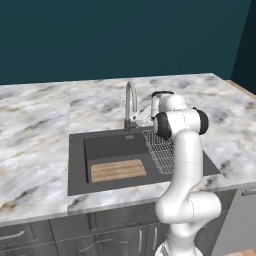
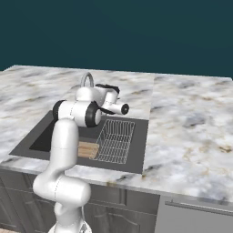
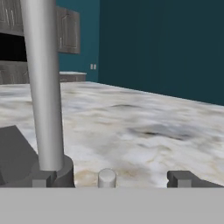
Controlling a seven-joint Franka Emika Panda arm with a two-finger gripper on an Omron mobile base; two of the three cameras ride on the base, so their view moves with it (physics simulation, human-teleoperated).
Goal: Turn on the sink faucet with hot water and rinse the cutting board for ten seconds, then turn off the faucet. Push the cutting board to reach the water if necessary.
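Gripper (image 3: 113, 178) jaws spread wide, nothing held, sitting low just beside base of faucet (image 1: 131, 102); in hand view the spout column rises at left w/ small lever knob (image 3: 106, 177) between the tips. Cutting board (image 1: 118, 170) lies flat in front-left part of sink (image 1: 76, 165) basin. Wire rack (image 1: 162, 150) fills right side of basin, next to board. Marble counter (image 1: 35, 135) all round.

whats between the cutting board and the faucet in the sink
Only bare dark basin floor: in the left base view the cutting board lies at the near side of the sink, the faucet at the back rim.
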